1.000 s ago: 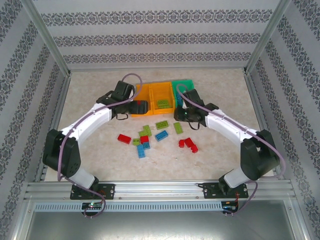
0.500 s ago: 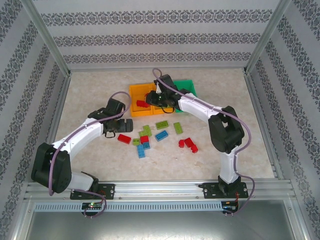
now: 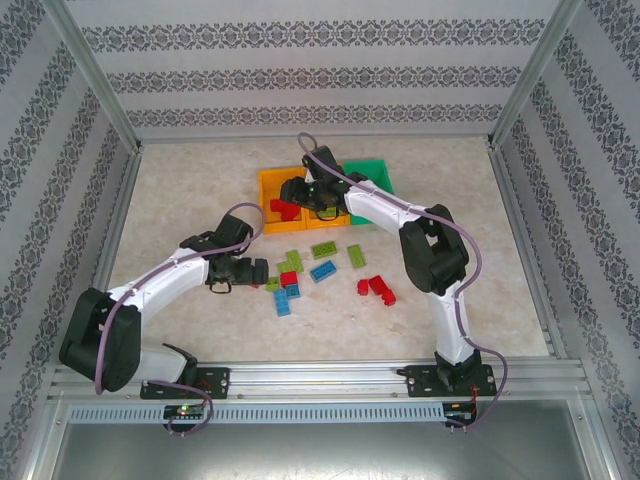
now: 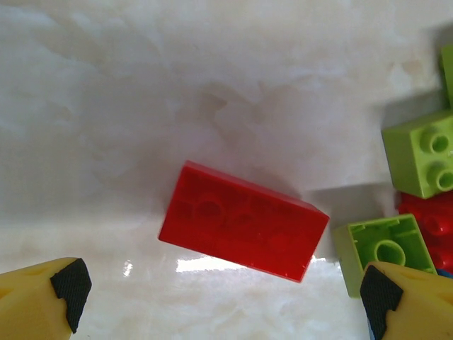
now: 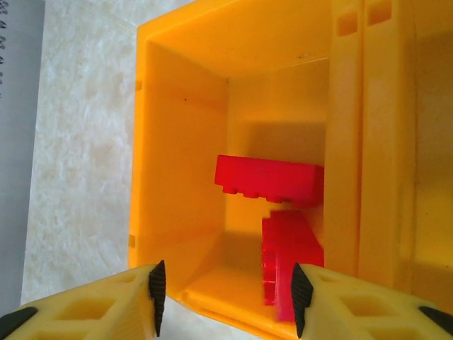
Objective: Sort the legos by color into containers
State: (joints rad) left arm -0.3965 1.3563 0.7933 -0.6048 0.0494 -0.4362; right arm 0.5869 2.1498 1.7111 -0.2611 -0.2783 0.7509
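Risk one: skewed pinch on the red brick [image 4: 244,219]. Cause: brick lying at a slant on the desk [image 4: 212,71], ahead of the left pincer [image 4: 223,297] and not squared to its fingertips; likely to twist or squirt out on closing. Note left pincer spread to full width, holding nothing, hovering low over that brick.

Risk two: catching a neighbour. Cause: a lime green brick [image 4: 386,248] just beside the red one's end, close to the pad [image 4: 379,301] on that side.

Risk three: snagging the left orange bin [image 3: 268,185] on withdrawal. Cause: right pincer [image 5: 228,301] above the middle of the bin, jaws parted, gripping nothing.

Containers: see two red bricks [image 5: 272,180] inside the left orange bin, one lying across, one on edge against the wall shared with the middle orange bin [image 5: 417,142]. Cannot tell contents of middle bin or green bin [image 3: 378,170]; both partly covered by the right arm. Loose on desk, near the bins: red, blue and lime legos [image 3: 322,270].
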